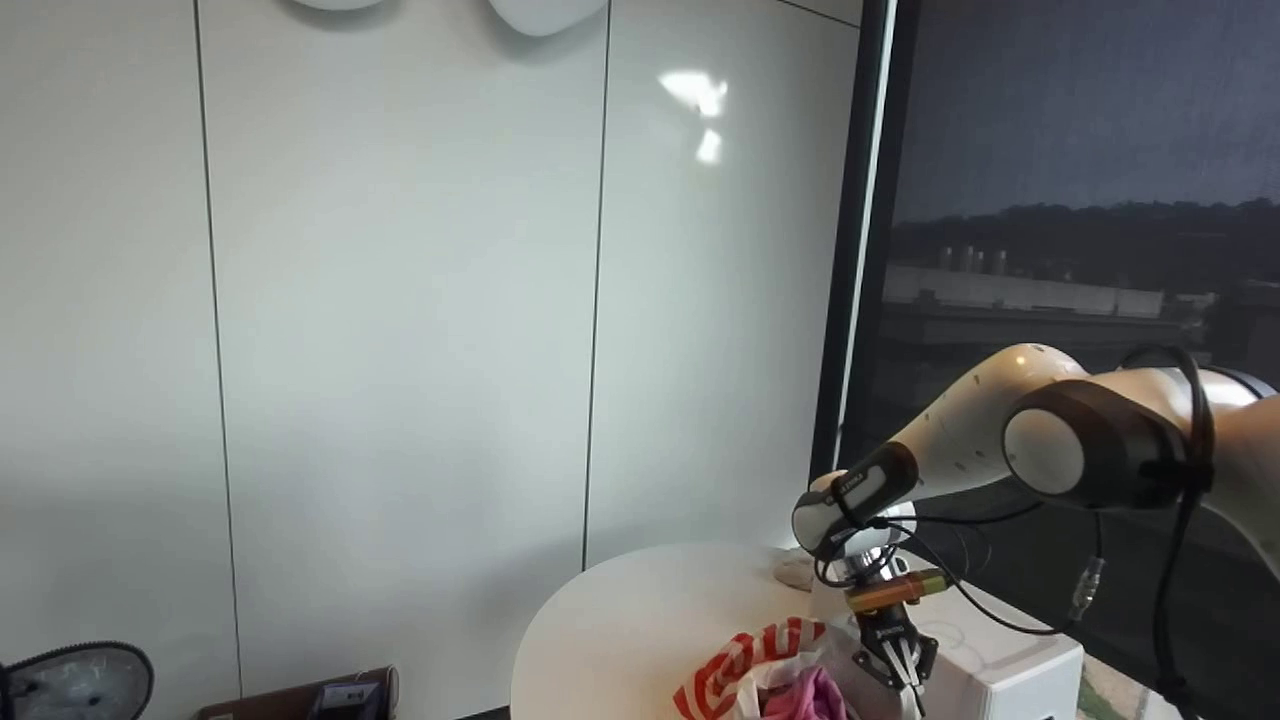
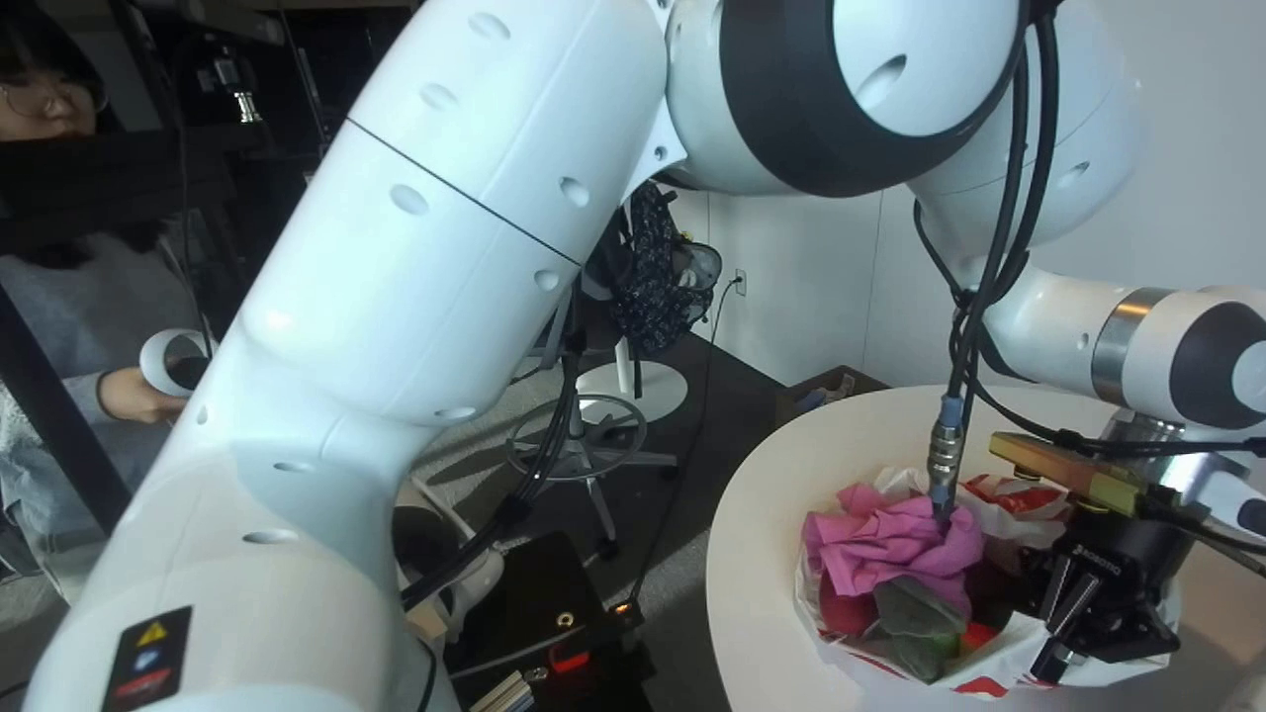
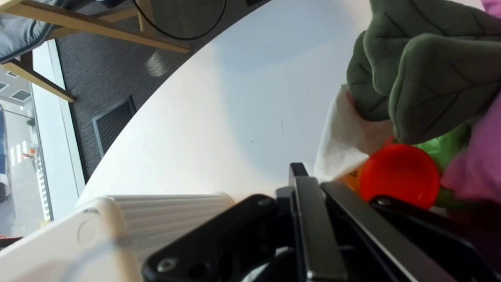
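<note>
A white plastic bag with red stripes (image 1: 755,650) stands on a round white table, its rim (image 2: 1019,641) showing in an exterior view. My gripper (image 3: 309,176) is shut at that rim; in the wrist view the white film (image 3: 340,137) narrows in between the fingertips. Inside the bag lie a pink cloth (image 2: 880,544) and grey-green stuffed leaves (image 3: 442,78). A red round object (image 3: 399,176) and something green (image 3: 444,147) show just right of the fingers. The gripper (image 2: 1048,665) points down, tilted, on the bag's near side. Its body hides part of the bag.
The round table (image 1: 620,620) has a curved edge. A white ribbed object (image 3: 168,223) stands left of the fingers, and a white box (image 1: 1010,655) sits beside the gripper. A cable connector (image 2: 945,450) hangs in front of the bag. A person (image 2: 99,396) sits behind the arm.
</note>
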Action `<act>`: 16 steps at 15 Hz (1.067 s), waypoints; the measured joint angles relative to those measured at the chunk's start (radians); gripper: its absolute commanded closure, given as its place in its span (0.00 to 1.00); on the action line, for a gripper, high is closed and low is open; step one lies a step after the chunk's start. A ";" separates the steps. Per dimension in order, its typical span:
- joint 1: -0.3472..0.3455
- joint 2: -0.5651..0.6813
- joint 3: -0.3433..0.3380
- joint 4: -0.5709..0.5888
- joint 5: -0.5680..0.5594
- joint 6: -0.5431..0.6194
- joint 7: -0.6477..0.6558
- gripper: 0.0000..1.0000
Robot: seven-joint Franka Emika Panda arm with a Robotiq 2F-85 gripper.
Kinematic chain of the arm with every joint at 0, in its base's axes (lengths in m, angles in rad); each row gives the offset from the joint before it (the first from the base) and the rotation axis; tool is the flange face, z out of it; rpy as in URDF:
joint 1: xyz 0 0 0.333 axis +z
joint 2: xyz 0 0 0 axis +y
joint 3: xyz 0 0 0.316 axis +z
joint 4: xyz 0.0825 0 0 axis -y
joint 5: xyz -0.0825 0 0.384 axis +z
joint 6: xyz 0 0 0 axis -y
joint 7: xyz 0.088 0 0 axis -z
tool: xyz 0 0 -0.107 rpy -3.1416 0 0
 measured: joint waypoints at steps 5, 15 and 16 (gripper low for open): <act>-0.066 -0.021 0.045 0.117 0.070 -0.131 -0.049 1.00; -0.087 0.069 0.056 0.157 0.082 -0.222 -0.053 1.00; -0.087 0.067 0.057 0.163 0.082 -0.222 -0.055 1.00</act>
